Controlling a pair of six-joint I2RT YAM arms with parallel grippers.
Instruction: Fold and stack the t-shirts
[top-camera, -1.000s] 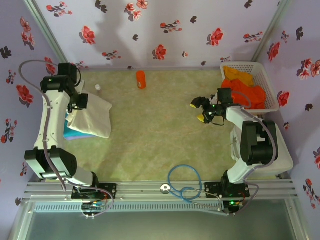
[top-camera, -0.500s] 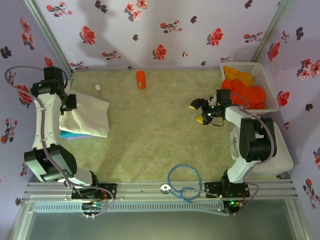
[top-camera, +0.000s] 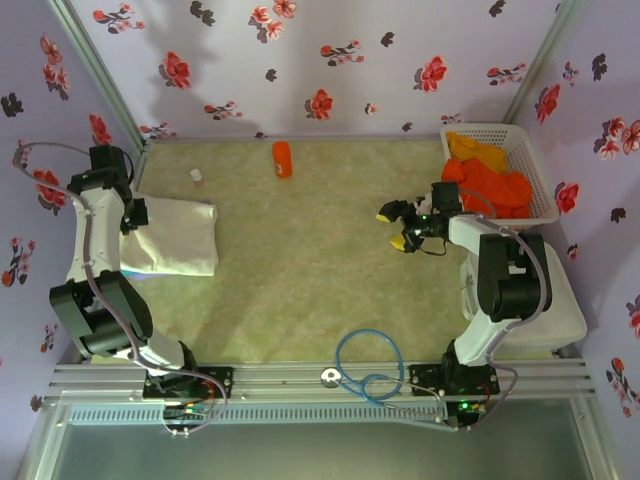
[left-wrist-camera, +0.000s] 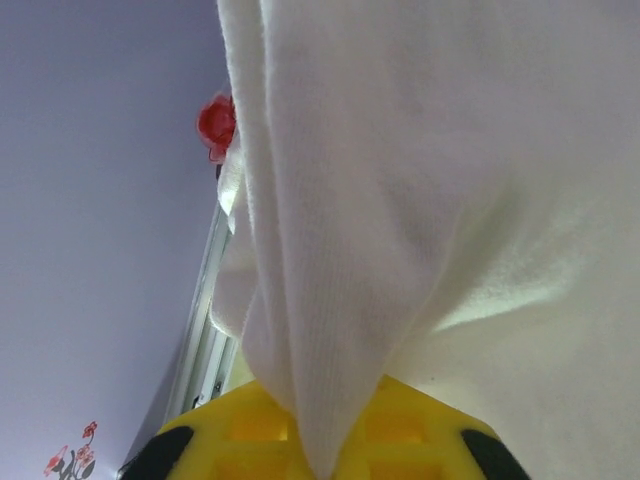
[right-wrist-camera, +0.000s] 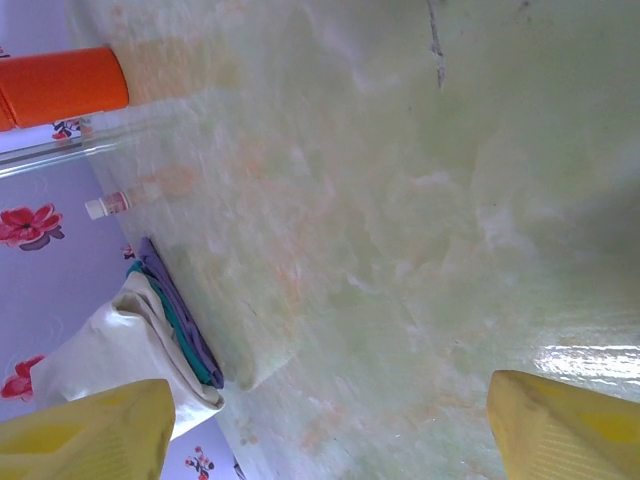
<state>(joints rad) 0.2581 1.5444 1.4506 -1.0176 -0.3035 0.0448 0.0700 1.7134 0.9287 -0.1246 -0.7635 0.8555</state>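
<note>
Left fingers (left-wrist-camera: 250, 440) moved toward floral wall (top-camera: 60, 120), seemingly pinching white t-shirt (top-camera: 180, 235); right fingers (right-wrist-camera: 85, 435) spread.

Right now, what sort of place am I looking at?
Likely a staged lab booth, not a home: floral-print walls hung on metal frame posts, two arms bolted to a rail at the table edge, and a laundry basket of orange t-shirts.
</note>
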